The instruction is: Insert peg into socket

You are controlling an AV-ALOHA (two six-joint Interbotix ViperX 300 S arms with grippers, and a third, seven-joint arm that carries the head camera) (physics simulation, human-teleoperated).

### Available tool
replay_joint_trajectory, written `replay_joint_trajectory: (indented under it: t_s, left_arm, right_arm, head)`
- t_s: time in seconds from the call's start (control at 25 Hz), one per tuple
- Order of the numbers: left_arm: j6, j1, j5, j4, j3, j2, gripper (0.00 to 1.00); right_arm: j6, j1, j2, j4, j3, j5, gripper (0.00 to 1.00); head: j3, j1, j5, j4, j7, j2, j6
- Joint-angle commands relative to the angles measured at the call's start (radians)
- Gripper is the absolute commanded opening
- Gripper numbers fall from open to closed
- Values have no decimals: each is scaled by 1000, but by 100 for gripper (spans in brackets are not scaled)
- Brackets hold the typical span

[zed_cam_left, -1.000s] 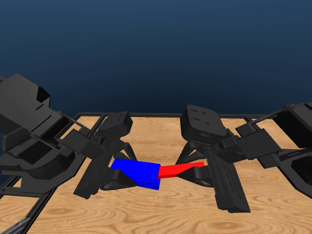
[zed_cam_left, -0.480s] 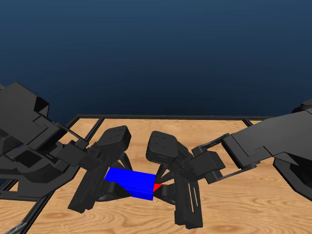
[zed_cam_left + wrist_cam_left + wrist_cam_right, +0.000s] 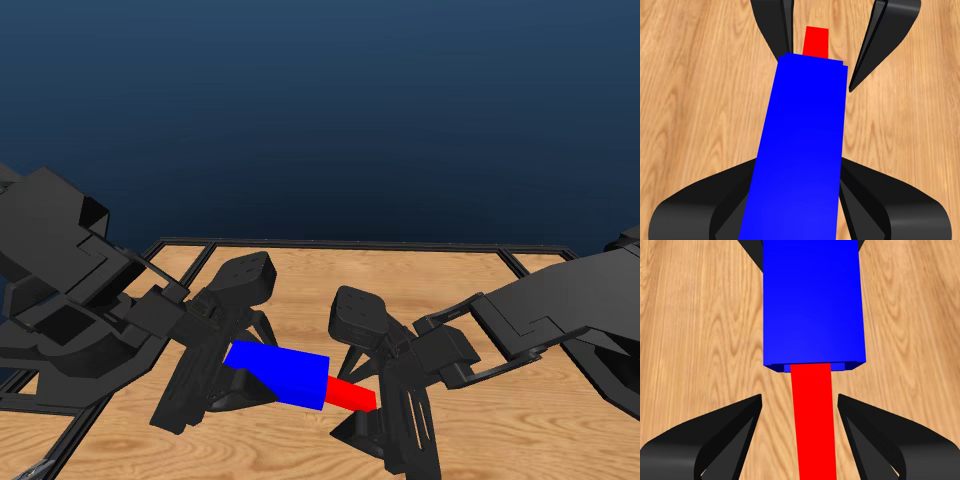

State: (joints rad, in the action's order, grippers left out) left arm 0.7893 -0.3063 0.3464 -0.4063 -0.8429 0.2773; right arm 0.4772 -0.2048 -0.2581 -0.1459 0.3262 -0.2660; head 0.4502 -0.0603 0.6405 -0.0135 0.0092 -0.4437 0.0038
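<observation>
Head camera looks down across the surface (image 3: 300,270) toward twelve o'clock; both wrist cameras sit close, facing each other, sharing the socket (image 3: 800,150) and peg (image 3: 812,425).

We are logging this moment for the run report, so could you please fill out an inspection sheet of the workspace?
Surface: wooden table, black frame along its edges.
Job's things: red peg enters the open end of the blue socket; part of the peg shows outside. Both are held above the table.
Clutter: nothing seen.
Grippers: left gripper shut on the socket; right gripper at the peg, jaws either side, contact unclear.
Cables: nothing seen.
Surroundings: plain dark blue backdrop.
</observation>
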Motion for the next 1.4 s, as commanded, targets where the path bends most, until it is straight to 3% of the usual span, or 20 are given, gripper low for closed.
replay_joint_trajectory:
  t_s: [0.04,0.12,0.44,0.48,0.52,0.6,0.64,0.68,0.76,0.92,0.96,1.0,1.04,1.08,1.16,1.2,1.24,1.28,1.4]
  left_arm:
    - [13,10,-10,-16,26,18,0]
    - [26,22,-50,-29,29,39,0]
    - [26,7,-19,-36,31,17,0]
    - [34,41,-28,-32,37,19,0]
    - [18,7,2,-25,40,20,0]
    - [29,4,-19,-40,47,29,0]
    - [44,5,-19,-43,15,38,0]
    - [36,5,-8,-44,41,23,0]
    - [39,6,-15,-46,52,31,0]
    - [36,11,-6,-42,33,9,0]
    - [52,24,-46,-47,45,23,0]
    - [38,3,1,-39,49,16,0]
    - [47,-10,-40,-40,31,30,0]
    - [41,5,-7,-40,40,8,0]
    - [43,5,-27,-40,54,21,0]
    - [40,17,-56,-41,32,4,0]
    - [36,9,-34,-33,57,22,0]
    - [40,15,-49,-26,18,9,0]
    - [32,28,-85,-29,40,9,0]
  right_arm:
    - [-3,-10,60,30,42,59,100]
    - [14,-9,74,25,71,60,100]
    - [88,20,98,56,236,100,100]
    - [105,44,98,68,269,113,80]
    - [105,37,97,70,283,129,0]
    - [102,40,98,74,308,153,0]
    - [98,37,106,71,304,156,0]
    - [95,37,115,68,301,165,0]
    - [81,37,140,60,282,162,0]
    - [63,29,155,33,235,131,0]
    - [57,24,151,25,220,119,0]
    - [48,19,154,22,192,112,0]
    - [44,16,146,12,170,117,0]
    - [38,11,134,8,149,103,0]
    - [25,12,121,3,112,101,0]
    - [17,14,113,1,94,101,0]
    - [11,15,108,-1,79,101,0]
    - [1,21,106,-2,63,101,0]
    - [-16,24,80,2,26,105,0]
  head:
    - [-16,-3,-11,-1,1,-15,0]
    - [-16,-1,-10,0,0,-16,0]
    - [-17,10,-6,4,-11,-17,-7]
    - [-17,13,-7,4,-13,-17,-7]
    - [-18,14,-7,5,-14,-17,-7]
    - [-18,17,-7,6,-15,-16,-8]
    - [-18,18,-6,6,-14,-16,-7]
    - [-18,19,-5,6,-14,-16,-6]
    - [-18,22,-4,6,-14,-17,-6]
    - [-18,26,-3,7,-12,-18,-5]
    - [-18,26,-2,7,-12,-18,-4]
    - [-18,27,-1,7,-12,-18,-5]
    - [-18,27,-1,7,-13,-19,-4]
    - [-17,27,0,7,-14,-19,-4]
    - [-18,27,0,7,-15,-18,-3]
    - [-18,28,-1,7,-16,-18,-2]
    - [-18,27,0,6,-17,-17,-2]
    - [-18,27,1,6,-17,-17,-1]
    - [-18,26,1,6,-18,-16,-2]
